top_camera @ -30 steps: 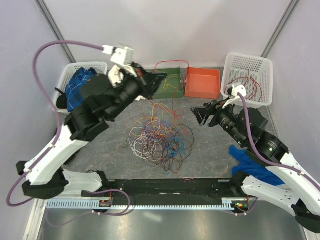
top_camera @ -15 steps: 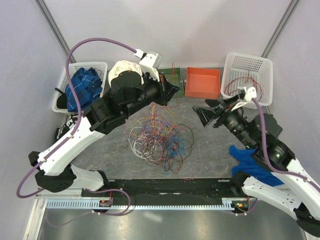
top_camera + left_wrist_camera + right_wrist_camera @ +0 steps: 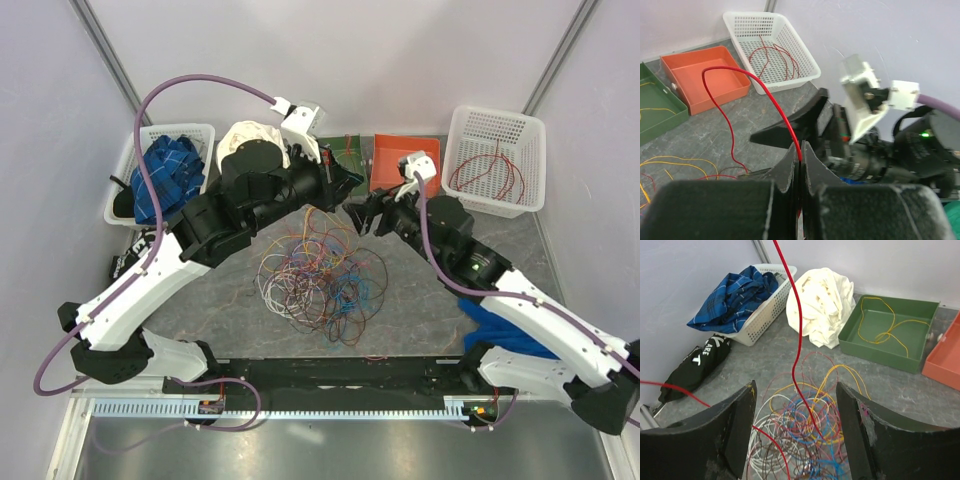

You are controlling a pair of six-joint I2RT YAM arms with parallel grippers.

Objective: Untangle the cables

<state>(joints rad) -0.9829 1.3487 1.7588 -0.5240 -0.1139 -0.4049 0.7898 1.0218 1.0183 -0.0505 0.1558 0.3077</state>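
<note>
The cables (image 3: 320, 275) lie in a loose tangle of red, orange, yellow, blue and white loops mid-table. My left gripper (image 3: 351, 184) hangs above the tangle's far side, shut on one red cable (image 3: 771, 97) that arcs up from its tips (image 3: 800, 152) and drops back toward the table. My right gripper (image 3: 362, 215) sits just to the right of it, open. In the right wrist view, that red cable (image 3: 799, 340) hangs straight down between the spread fingers (image 3: 740, 425) of my right gripper (image 3: 797, 415), above the tangle (image 3: 810, 437), without touching them.
A green tray (image 3: 892, 332) holds a yellow cable. An orange tray (image 3: 392, 168) stands beside it. The white basket (image 3: 497, 160) at the back right holds red cables. A white cloth (image 3: 248, 140), a basket of blue cloth (image 3: 165, 175) and a black cloth (image 3: 695, 365) lie at the left, and a blue cloth (image 3: 500, 325) at the near right.
My right arm has swung left from the white basket to the middle, beside the left gripper. The left gripper moved right with the red cable, then held still.
</note>
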